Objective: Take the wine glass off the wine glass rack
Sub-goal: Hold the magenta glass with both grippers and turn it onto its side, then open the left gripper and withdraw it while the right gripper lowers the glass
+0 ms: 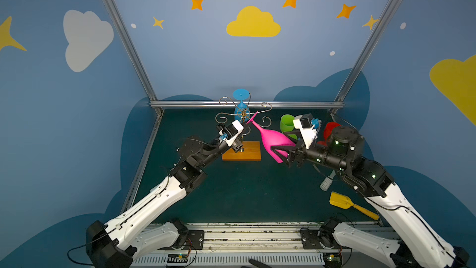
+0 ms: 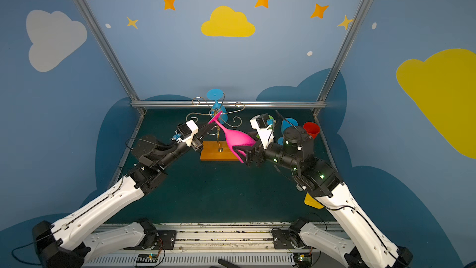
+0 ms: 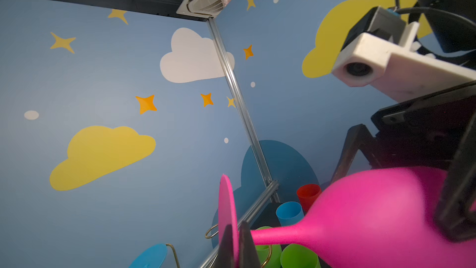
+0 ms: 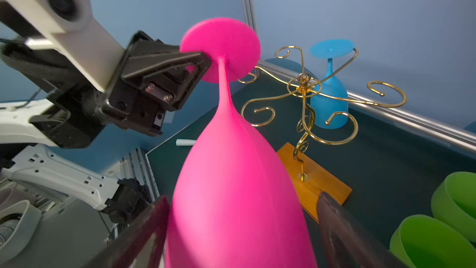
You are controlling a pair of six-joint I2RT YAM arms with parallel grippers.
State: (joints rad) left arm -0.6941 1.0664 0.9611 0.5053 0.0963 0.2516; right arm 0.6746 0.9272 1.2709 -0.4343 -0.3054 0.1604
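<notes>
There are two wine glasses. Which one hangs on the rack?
The blue glass: it hangs upside down from an arm of the rack. The pink glass is off it, its foot pinched by the jaws of the left gripper.
</notes>
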